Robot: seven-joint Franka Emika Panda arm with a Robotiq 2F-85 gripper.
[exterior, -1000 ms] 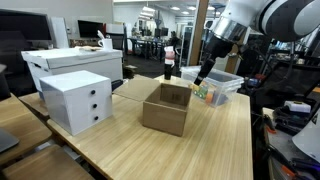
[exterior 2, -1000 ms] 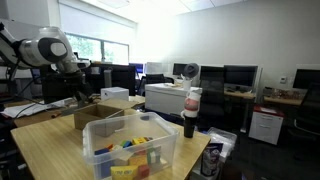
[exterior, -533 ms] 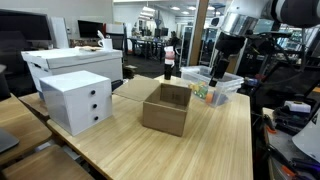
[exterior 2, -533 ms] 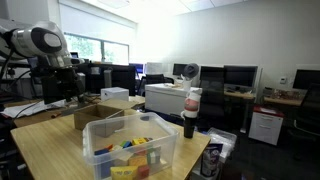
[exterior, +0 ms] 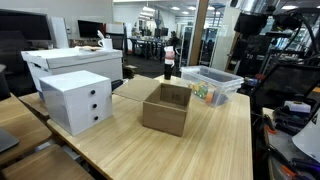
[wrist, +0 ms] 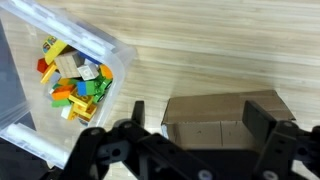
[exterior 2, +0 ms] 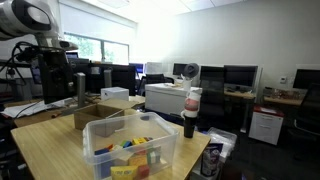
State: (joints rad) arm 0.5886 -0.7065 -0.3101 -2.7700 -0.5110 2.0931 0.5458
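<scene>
The gripper point(wrist: 193, 128) hangs well above the wooden surface point(wrist: 220, 50), its jaws spread wide and grasping nothing. In the wrist view the open cardboard box point(wrist: 225, 108) lies right under it. Near the box, the clear plastic bin point(wrist: 80, 38) holds coloured blocks point(wrist: 75, 80). In an exterior view a white drawer unit point(exterior: 78, 100) stands on the box's far side.

the gripper point(wrist: 195, 125) is black. the box point(wrist: 215, 118) is plain brown cardboard. the bin point(wrist: 100, 45) is clear plastic, its bricks point(wrist: 75, 80) a jumble of yellow, green, orange, red and white. the table point(wrist: 220, 50) is pale wood with a fine straight grain. the drawers point(exterior: 75, 100) are plain white, and the bottle point(exterior 2: 190, 118) is white and pinkish-red with a dark bottom.
</scene>
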